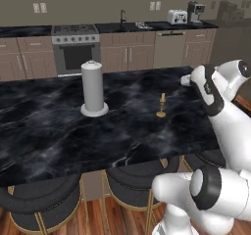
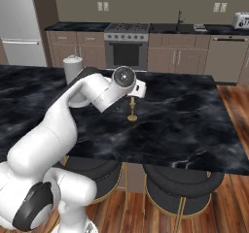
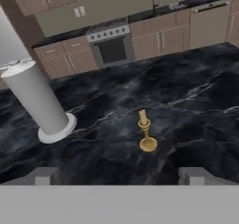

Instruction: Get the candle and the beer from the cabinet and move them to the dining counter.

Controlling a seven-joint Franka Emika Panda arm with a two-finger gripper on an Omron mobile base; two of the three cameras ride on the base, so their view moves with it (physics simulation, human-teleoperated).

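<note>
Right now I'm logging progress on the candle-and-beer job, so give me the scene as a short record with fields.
candle: upright on the dining counter, free of the gripper
paper-towel roll: upright on the same counter, apart from the candle
gripper: jaws wide open, holding nothing, drawn back from the candle
beer: not on the counter
stools: tucked under the counter's near edge
</note>
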